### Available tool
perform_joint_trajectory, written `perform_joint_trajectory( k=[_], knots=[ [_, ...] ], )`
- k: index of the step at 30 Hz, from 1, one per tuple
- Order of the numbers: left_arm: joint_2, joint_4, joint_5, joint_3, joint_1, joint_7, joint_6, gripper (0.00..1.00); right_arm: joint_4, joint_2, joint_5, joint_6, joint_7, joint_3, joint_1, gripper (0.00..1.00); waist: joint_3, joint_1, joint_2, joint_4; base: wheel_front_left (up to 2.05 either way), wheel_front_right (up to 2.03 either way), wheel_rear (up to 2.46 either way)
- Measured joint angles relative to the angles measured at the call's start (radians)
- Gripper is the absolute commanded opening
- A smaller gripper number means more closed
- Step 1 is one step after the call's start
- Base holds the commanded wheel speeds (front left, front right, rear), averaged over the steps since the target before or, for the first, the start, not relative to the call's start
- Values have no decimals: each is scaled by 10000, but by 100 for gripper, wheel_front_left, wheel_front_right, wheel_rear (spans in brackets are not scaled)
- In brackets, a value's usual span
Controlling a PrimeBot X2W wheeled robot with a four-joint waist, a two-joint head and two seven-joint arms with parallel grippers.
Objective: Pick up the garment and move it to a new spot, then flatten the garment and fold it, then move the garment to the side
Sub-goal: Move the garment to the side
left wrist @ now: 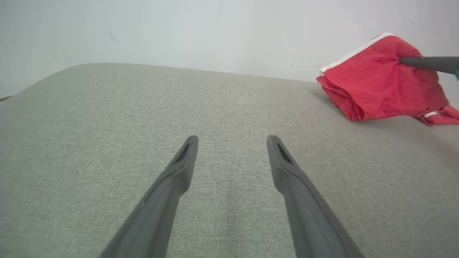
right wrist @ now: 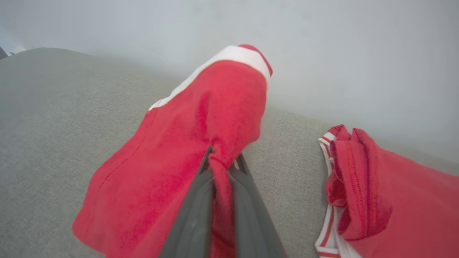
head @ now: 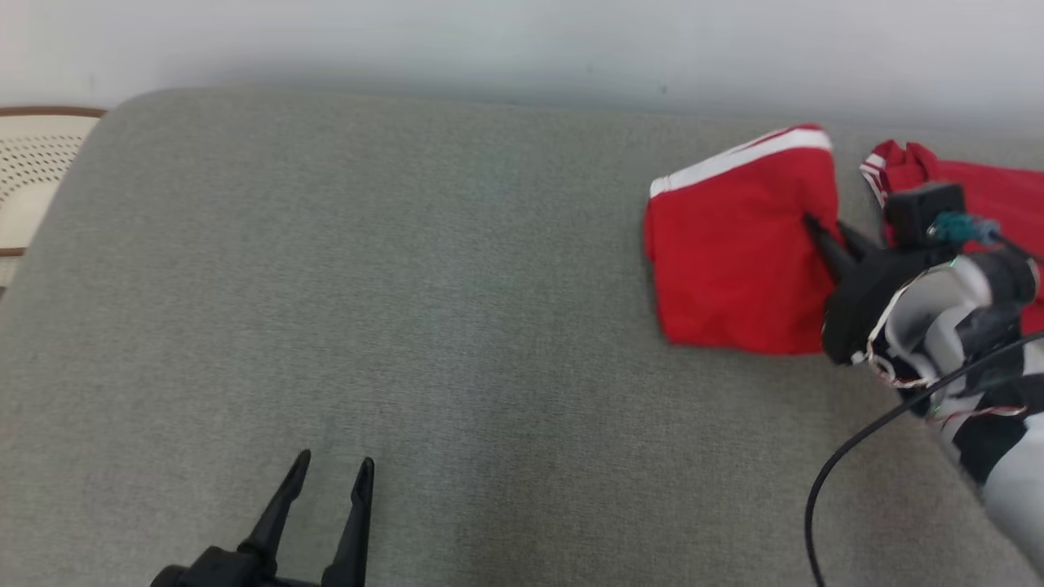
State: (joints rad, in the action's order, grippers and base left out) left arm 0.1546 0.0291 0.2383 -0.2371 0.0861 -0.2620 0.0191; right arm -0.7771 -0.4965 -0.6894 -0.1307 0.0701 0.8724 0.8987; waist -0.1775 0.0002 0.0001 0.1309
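Jaws (right gripper (right wrist: 224, 157)) seemingly around garment (right wrist: 168, 157)

the left gripper (head: 335, 461) was held low at the robot's left, its two dark fingers pointed forward and spread wide apart, with nothing between them. the right arm (head: 1007, 481) was stretched forward at the robot's right and angled toward the left. the right gripper (head: 825, 224) was closed, its fingers pinched tight on a fold of the red garment (right wrist: 172, 161).
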Motion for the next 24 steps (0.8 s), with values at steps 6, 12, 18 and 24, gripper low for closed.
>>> perform_joint_trajectory(
  k=[6, 12, 18, 24],
  knots=[
    [199, -265, -12, 198, 209, 0, -50, 100, -40, -989, -405, 0, -364, 531, 1012, 0, -633, 1, 0, -429, 0, 0, 0],
    [437, -623, -75, 355, 274, 0, -54, 100, -88, -1866, -663, -2, -633, 936, 1830, 0, -1186, 0, 0, -664, 0, 0, 0],
    [587, -892, -115, 422, 269, 15, 15, 100, -35, -2468, -957, -4, -884, 1154, 2399, 0, -1465, 0, 0, -795, 0, 0, 0],
    [757, -1273, -207, 466, 346, 125, 88, 100, -31, -3066, -1198, -4, -980, 1473, 2999, 0, -1808, 0, 1, -916, 0, 0, 0]
  ],
)
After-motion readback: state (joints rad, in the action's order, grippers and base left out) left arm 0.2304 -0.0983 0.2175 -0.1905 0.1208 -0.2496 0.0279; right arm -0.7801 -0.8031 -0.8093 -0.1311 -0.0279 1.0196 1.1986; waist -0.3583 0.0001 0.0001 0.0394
